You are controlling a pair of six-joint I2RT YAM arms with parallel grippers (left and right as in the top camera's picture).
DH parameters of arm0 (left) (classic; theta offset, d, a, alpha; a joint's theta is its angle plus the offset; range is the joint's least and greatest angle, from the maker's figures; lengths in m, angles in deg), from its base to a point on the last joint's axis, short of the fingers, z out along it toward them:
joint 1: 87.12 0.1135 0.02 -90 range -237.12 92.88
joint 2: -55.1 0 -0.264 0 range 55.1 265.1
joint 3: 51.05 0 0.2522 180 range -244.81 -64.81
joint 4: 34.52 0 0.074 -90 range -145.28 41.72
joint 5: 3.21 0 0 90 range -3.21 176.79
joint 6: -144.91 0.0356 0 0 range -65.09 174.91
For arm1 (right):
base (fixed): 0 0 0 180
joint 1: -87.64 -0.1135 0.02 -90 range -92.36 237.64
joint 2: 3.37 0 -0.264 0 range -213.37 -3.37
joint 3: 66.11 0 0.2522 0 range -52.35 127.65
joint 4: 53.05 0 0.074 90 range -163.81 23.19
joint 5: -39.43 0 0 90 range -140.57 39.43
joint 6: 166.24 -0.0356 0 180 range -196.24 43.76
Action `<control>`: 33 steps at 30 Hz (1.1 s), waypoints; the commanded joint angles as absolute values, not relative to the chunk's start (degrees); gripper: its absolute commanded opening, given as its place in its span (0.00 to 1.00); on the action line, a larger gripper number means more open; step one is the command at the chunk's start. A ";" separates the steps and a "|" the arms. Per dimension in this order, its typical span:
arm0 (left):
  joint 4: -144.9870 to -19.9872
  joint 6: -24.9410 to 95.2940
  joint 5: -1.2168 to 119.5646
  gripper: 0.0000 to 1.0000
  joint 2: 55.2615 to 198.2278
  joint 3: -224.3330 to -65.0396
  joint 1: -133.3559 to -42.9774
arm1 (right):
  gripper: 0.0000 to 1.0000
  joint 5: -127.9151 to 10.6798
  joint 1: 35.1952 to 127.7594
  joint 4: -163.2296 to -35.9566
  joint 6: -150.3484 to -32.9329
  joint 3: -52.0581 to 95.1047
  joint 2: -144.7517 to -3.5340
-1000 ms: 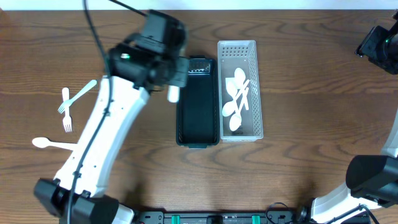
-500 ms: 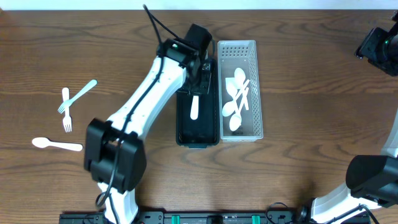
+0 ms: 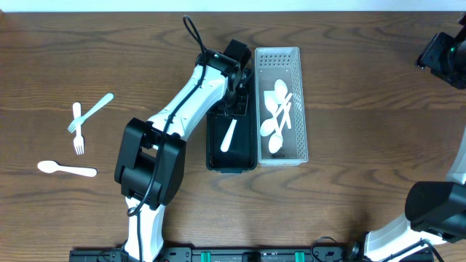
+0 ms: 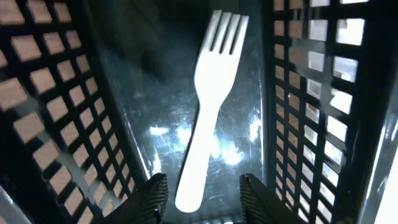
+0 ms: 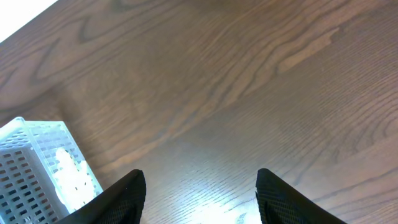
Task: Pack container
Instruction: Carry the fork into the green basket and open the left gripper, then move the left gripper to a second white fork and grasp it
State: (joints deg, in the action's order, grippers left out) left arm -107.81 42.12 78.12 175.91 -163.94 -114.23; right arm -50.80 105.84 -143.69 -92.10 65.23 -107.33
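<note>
The left claw [image 4: 204, 190] is down inside the black basket [image 4: 56, 112], and its two fingers [image 4: 149, 199] stand apart. Between them lies the handle end of a white fork [image 4: 208, 106], with a small gap on each side, so the claw is open and grips nothing. The fork lies flat on the glossy floor of the basket. Its tines point away from the claw, and its handle is a little slanted against the basket walls. In the overhead view the fork is in the middle part of the black basket, with the left arm reaching over the far end of this basket.

Just beside the black basket, on its right and parallel to it, stands a white basket [image 3: 277, 52] of nearly the same length. It holds several white spoons [image 3: 277, 116] lying one over another.

On the left part of the wooden counter [image 3: 364, 145], well apart from the baskets, lie three more pieces: a pale green fork [image 3: 93, 110], a small white fork [image 3: 77, 129] just beside it, and a white spoon [image 3: 65, 169] nearer to the front edge.

The right claw [image 5: 199, 199] is at the far right corner of the counter. Its fingers are wide apart with only bare wood below them, so it is open and empty. One corner of the white basket shows at the left edge of its view.
</note>
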 commanded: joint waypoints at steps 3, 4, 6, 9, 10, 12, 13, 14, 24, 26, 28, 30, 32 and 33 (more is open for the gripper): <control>-109.05 52.32 79.02 0.44 172.28 -165.36 -114.21 | 0.60 -50.43 105.99 -143.76 -91.38 65.71 -107.27; -109.25 53.15 79.85 0.46 170.75 -165.63 -114.21 | 0.60 -50.41 105.99 -143.76 -91.38 65.71 -107.27; -109.27 55.86 80.99 0.50 167.13 -165.73 -114.21 | 0.60 -50.39 106.01 -143.76 -91.36 65.71 -107.27; -110.06 59.71 85.31 0.60 159.89 -165.73 -113.99 | 0.60 -50.39 106.01 -143.73 -91.36 65.71 -107.27; -110.41 60.15 86.80 0.64 158.12 -165.73 -113.75 | 0.60 -50.39 106.01 -143.73 -91.36 65.71 -107.27; -111.52 60.48 91.06 0.74 153.60 -165.73 -112.46 | 0.60 -50.39 106.01 -143.73 -91.36 65.71 -107.27; -112.31 60.48 93.23 0.79 150.99 -165.71 -111.00 | 0.61 -50.39 106.01 -143.73 -91.36 65.71 -107.27; -112.77 60.50 94.23 0.82 149.27 -165.73 -109.55 | 0.60 -50.39 106.01 -143.71 -91.36 65.71 -107.27; -115.79 60.02 94.58 0.87 143.83 -165.10 -82.56 | 0.61 -50.41 106.01 -143.76 -91.36 65.71 -107.27; -115.72 60.08 94.58 0.87 145.16 -164.40 -77.47 | 0.61 -50.39 106.01 -143.76 -91.36 65.71 -107.27; -115.72 60.72 94.56 0.87 146.80 -163.85 -73.66 | 0.61 -50.41 106.01 -143.73 -91.38 65.71 -107.27; -115.74 61.77 94.56 0.87 149.14 -163.40 -70.15 | 0.61 -50.39 106.01 -143.76 -91.38 65.71 -107.27; -115.76 61.70 94.54 0.87 151.93 -163.37 -67.30 | 0.62 -50.41 105.99 -143.80 -91.38 65.71 -107.27; -115.76 61.09 94.52 0.87 153.57 -163.37 -65.95 | 0.61 -50.41 105.99 -143.82 -91.38 65.71 -107.27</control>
State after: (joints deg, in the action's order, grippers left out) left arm -115.39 60.59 93.97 149.79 -164.40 -68.99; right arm -50.78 105.84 -143.71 -92.10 65.23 -107.33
